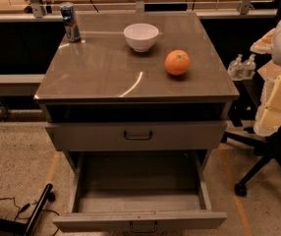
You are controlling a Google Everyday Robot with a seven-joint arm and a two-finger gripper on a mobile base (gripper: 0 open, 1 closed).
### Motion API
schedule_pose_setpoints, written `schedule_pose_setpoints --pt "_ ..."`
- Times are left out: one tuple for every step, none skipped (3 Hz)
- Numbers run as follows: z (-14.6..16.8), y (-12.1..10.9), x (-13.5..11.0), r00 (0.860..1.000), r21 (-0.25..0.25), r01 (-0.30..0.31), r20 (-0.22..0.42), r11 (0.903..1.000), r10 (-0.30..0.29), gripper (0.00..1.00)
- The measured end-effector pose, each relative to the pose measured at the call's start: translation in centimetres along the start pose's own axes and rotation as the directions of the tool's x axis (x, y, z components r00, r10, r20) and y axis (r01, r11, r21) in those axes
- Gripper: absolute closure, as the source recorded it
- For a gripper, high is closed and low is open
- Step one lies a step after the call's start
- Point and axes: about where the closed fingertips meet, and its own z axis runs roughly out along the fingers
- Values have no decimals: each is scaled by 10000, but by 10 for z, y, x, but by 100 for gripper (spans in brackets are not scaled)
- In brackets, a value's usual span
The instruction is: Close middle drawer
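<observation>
Fully pulled out, the middle drawer (pixel 139 221) juts from the cabinet (pixel 106 70); pincer (pixel 278 104) at right edge, well apart, fully open.

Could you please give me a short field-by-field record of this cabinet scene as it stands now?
middle drawer: pulled far out towards the camera, small dark handle at the centre of its low front
drawer above: front close to the cabinet, dark gap over it
cabinet top: holds a can at the back left, a white bowl and an orange
hand: at the right edge, beside the cabinet, apart from the drawers
task status: middle drawer not yet closed
</observation>
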Motion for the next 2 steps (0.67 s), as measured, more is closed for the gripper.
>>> schedule_pose_setpoints --pt "0 0 0 10000 2 0 1 10000 0 0" --pt "25 2 -2 9992 -373 168 367 9992 -155 0"
